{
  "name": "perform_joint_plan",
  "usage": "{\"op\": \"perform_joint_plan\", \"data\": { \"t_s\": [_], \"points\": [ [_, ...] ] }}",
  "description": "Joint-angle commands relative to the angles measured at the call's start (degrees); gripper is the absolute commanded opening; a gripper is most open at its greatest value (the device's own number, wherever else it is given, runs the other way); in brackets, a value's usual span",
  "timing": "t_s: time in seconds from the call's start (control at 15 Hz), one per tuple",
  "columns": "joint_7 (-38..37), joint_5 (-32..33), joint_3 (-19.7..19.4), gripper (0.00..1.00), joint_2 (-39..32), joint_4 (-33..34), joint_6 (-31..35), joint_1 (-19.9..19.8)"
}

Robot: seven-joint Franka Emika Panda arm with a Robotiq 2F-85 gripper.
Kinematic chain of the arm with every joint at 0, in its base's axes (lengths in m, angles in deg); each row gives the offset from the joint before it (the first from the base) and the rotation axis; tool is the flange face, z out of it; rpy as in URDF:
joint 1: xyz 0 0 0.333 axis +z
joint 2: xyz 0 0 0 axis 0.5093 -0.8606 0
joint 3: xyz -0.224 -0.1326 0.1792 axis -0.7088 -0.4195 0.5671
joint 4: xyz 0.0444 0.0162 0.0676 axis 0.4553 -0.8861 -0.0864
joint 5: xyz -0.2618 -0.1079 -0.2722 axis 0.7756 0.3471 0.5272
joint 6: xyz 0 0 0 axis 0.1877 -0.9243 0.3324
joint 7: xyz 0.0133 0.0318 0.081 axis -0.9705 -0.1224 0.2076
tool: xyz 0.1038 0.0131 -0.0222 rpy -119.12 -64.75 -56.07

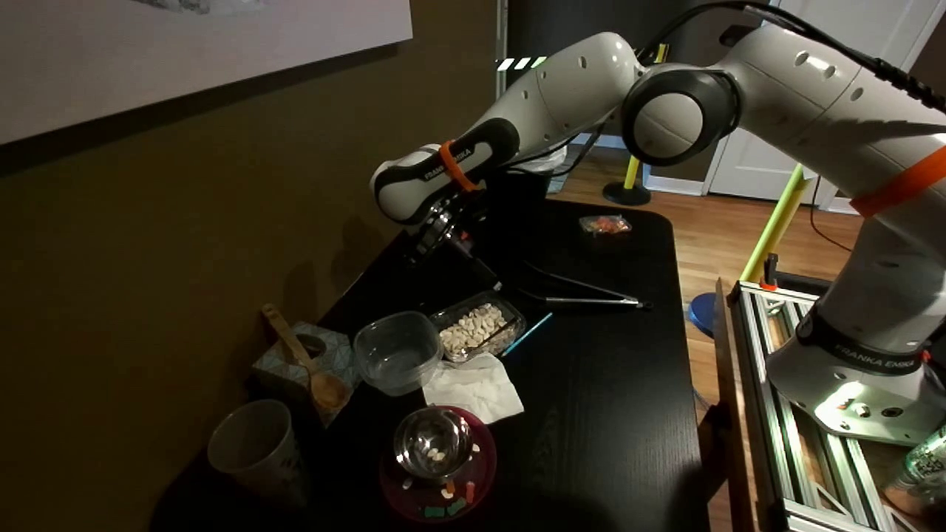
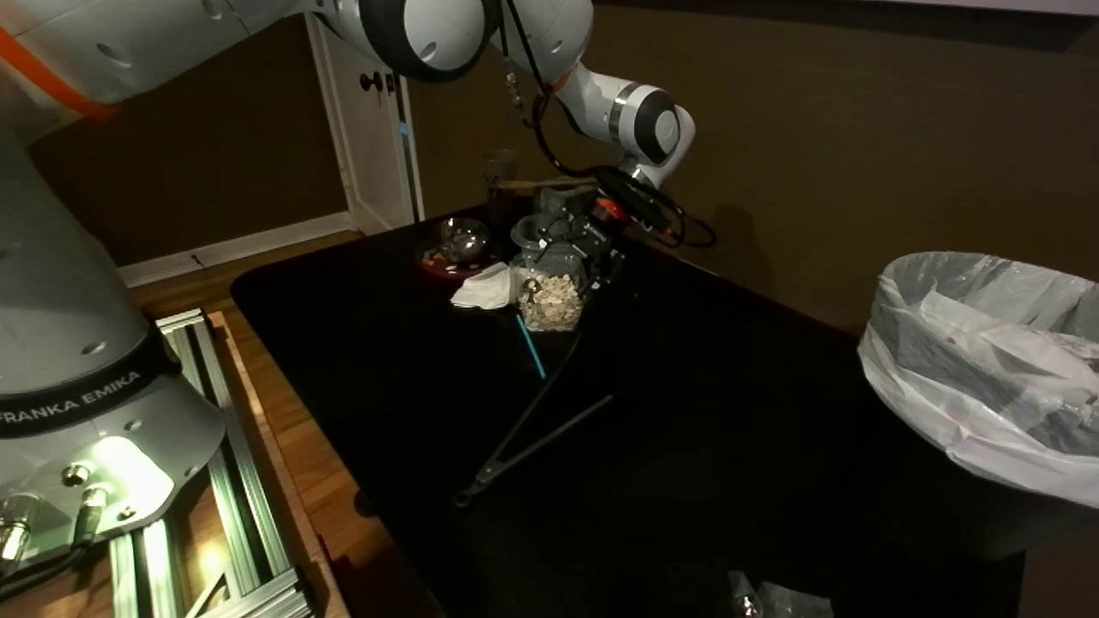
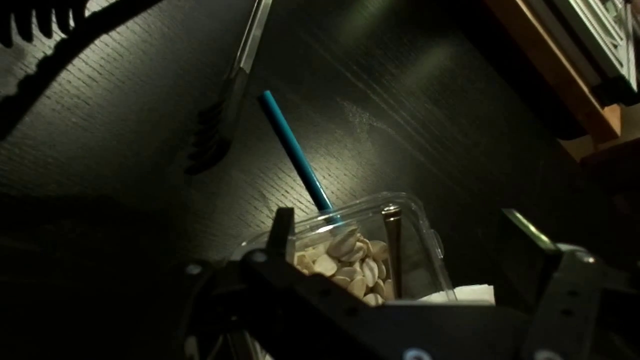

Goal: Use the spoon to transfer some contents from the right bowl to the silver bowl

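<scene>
The right bowl is a clear container of pale beige seeds. It also shows in an exterior view and in the wrist view. A metal spoon leans inside it with its handle end near the rim; it looks like a dark line in an exterior view. The silver bowl stands on a red dish with a few seeds in it. My gripper is open and empty above the right bowl. The spoon handle shows between the spread fingers. The spoon's scoop is hidden.
A clear tub stands beside the right bowl, with a napkin nearby. A tissue box bears a wooden spoon. A blue straw, tongs, a cup and a lined bin are around.
</scene>
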Motion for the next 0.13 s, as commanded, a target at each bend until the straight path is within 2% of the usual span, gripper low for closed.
{"op": "perform_joint_plan", "data": {
  "t_s": [0.0, 0.07],
  "points": [
    [0.0, 0.0, 0.0, 1.0, 0.0, 0.0, 0.0, 0.0],
    [0.0, 0.0, 0.0, 1.0, 0.0, 0.0, 0.0, 0.0]
  ]
}}
